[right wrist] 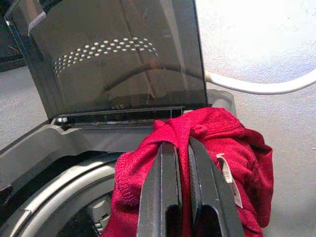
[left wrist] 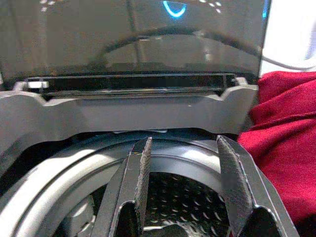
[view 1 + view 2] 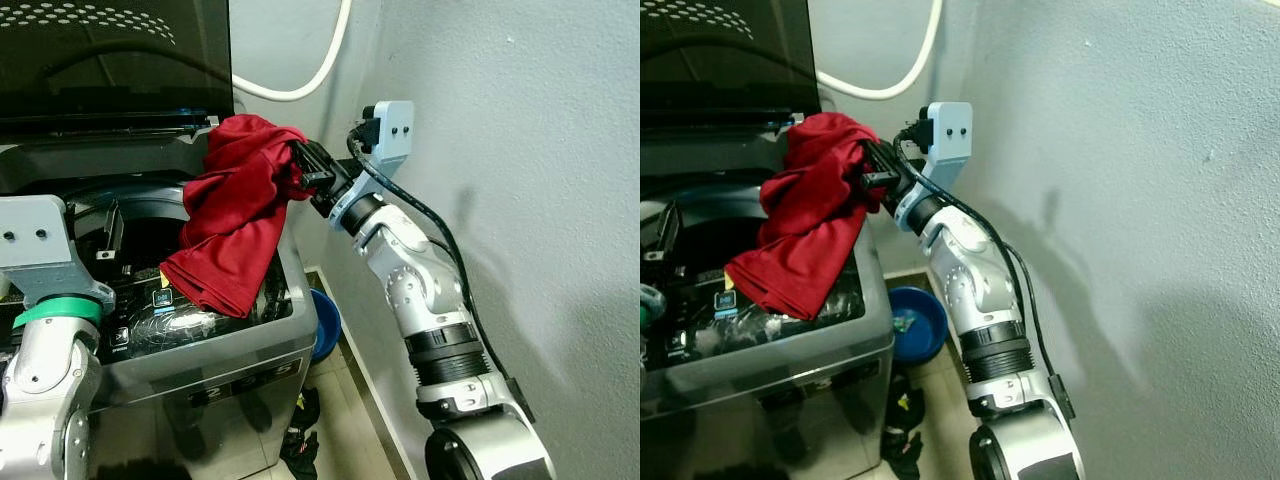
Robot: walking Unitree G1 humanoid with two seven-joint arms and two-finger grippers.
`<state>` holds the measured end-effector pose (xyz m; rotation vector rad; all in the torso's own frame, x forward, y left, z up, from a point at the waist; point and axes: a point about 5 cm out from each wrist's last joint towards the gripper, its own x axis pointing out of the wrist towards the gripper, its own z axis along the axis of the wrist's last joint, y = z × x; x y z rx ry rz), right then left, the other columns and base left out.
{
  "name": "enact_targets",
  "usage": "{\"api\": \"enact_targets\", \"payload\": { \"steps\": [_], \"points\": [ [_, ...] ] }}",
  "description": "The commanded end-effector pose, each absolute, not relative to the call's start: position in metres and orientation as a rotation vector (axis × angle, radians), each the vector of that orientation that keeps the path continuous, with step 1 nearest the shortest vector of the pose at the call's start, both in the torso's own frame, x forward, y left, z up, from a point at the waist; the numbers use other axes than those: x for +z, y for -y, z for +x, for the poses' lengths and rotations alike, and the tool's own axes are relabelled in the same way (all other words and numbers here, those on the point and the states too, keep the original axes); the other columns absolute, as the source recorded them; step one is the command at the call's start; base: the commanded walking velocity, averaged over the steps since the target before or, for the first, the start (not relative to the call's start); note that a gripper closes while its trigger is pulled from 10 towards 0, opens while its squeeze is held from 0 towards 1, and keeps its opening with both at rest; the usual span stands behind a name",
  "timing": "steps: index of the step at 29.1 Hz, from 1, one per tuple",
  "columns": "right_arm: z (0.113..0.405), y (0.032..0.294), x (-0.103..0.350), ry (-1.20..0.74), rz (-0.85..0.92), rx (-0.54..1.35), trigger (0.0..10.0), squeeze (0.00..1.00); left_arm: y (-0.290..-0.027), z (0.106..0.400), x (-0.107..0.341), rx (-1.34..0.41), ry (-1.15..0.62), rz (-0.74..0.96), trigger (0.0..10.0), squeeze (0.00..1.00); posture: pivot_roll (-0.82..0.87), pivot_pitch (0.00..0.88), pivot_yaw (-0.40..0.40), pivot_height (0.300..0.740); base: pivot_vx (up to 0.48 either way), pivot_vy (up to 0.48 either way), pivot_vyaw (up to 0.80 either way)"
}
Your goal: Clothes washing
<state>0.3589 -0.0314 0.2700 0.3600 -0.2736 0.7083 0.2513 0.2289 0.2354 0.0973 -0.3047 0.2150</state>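
Nearest you, at seven o'clock in the head view, your left arm's silver wrist with its green band sits against the front corner of the washing machine (image 3: 250, 345). Its left gripper (image 2: 185, 190) hangs over the drum (image 2: 182, 190) with the fingers spread apart and nothing between them, looking roughly level across the drum toward the raised lid. You have it parked there, I judge, to catch or push cloth once it comes in.

The work is at one o'clock. Your right gripper (image 3: 305, 165) is clamped shut on a bunched fold of the red garment (image 3: 235, 225), held up beside the raised dark lid (image 3: 110, 60), close to the wall. The high grip lets most of the cloth hang free: from the pinch it drapes toward seven o'clock, across the machine's right rim and over the plastic-covered control panel (image 3: 165, 325). So the garment is outside the tub, lying on the edge.

To load it, you would need to carry the pinch toward nine o'clock over the opening before releasing, or the tail may slide off outside.

A white hose (image 3: 320, 65) loops on the wall at twelve, and a blue basin (image 3: 325, 325) sits on the floor at five o'clock.
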Motion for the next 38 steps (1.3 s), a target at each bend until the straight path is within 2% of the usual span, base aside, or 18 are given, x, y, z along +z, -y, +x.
{"api": "enact_targets", "payload": {
  "steps": [1, 25, 29, 33, 38],
  "points": [
    [0.358, 0.032, 0.267, 0.266, 0.378, 0.703, 10.0, 0.0, -0.226, 0.25, 0.234, 0.202, 0.292, 0.099, 10.0, 0.0, 0.23, 0.059, -0.069, 0.74, 0.0, 0.319, 0.0],
    [0.356, 0.032, 0.27, 0.267, 0.387, 0.709, 10.0, 0.0, -0.219, 0.253, 0.238, 0.158, 0.292, 0.081, 10.0, 0.0, 0.24, 0.05, -0.052, 0.74, 0.0, 0.388, 0.0],
    [0.356, 0.033, 0.27, 0.266, 0.385, 0.709, 10.0, 0.0, -0.212, 0.252, 0.239, 0.111, 0.296, 0.1, 10.0, 0.0, 0.24, 0.052, -0.05, 0.74, 0.0, -0.088, 0.0],
    [0.356, 0.033, 0.269, 0.265, 0.384, 0.708, 10.0, 0.0, -0.21, 0.252, 0.24, 0.109, 0.294, 0.1, 10.0, 0.0, 0.23, 0.051, -0.047, 0.74, 0.0, -0.339, 0.0],
    [0.357, 0.033, 0.27, 0.267, 0.382, 0.71, 10.0, 0.0, -0.211, 0.254, 0.241, 0.118, 0.302, 0.08, 10.0, 0.0, 0.23, 0.05, -0.045, 0.74, 0.0, 0.0, 0.0]
  ]
}}
